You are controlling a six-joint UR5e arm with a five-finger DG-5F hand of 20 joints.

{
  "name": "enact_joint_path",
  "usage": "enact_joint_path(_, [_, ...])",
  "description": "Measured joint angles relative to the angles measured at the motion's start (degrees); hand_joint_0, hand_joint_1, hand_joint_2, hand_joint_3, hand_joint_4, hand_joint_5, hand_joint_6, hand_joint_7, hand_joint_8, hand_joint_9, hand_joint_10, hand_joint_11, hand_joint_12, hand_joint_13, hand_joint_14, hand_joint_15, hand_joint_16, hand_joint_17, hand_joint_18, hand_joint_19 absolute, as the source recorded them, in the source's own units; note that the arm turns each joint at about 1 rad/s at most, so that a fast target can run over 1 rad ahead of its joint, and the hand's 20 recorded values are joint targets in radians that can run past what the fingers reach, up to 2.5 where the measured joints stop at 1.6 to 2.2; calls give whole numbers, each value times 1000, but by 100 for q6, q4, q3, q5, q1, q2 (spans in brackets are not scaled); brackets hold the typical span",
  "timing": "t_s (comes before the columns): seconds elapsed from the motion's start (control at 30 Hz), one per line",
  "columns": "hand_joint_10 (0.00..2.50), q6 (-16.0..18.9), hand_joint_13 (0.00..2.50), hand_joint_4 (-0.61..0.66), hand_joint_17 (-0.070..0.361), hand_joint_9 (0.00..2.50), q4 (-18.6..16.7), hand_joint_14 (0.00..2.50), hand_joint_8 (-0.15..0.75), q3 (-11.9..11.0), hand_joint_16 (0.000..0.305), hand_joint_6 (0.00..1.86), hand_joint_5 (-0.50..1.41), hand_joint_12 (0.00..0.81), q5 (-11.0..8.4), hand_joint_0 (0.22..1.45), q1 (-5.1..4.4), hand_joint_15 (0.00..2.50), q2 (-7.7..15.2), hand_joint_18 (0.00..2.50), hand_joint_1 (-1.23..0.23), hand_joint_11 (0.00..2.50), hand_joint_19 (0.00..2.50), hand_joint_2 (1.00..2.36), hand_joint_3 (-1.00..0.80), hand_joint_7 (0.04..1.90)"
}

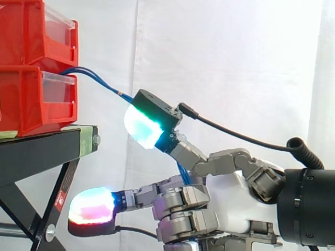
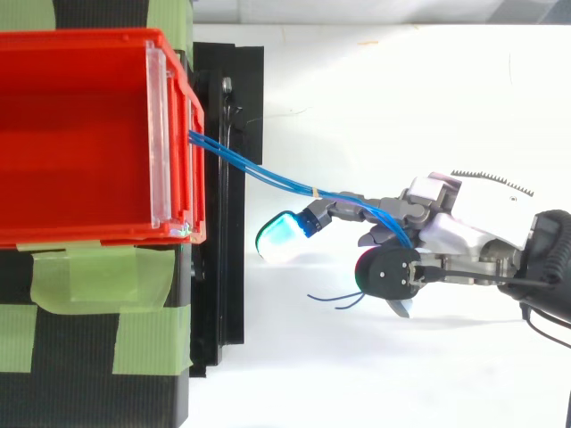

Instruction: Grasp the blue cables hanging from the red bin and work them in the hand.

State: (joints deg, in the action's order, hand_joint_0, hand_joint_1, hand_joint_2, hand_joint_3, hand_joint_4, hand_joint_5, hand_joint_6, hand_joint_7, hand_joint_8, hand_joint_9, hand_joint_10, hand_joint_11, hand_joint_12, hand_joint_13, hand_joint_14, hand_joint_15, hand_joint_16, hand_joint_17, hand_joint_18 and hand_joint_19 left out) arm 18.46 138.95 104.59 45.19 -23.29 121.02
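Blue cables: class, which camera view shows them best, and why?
The top view: the blue cables run unbroken from the red bin into the hand, loose ends trailing beyond it. The side view shows them leaving the bin, then a fingertip pad hides a stretch.

Blue cables [image 2: 268, 178] cross our grey-white hand [image 1: 230, 204]; we see a cyan pad [image 1: 141, 128], a red-magenta pad [image 1: 91, 206], and red bins [image 1: 26, 99] ahead of it.

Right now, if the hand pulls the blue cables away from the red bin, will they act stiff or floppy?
Probably floppy: the blue cables bend in a soft curve between the red bin and the hand, and their free ends curl loosely beside it. Likely light, being so thin. They may slip between the thick pads.
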Motion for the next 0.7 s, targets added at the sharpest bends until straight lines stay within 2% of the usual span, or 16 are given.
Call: enact_joint_path(0.7, [2500,0,833,344,134,782,0,2500,511,0,60,12,135,522,1,749,0,1889,1,1199,-559,2500,1374,1000,-1000,945])
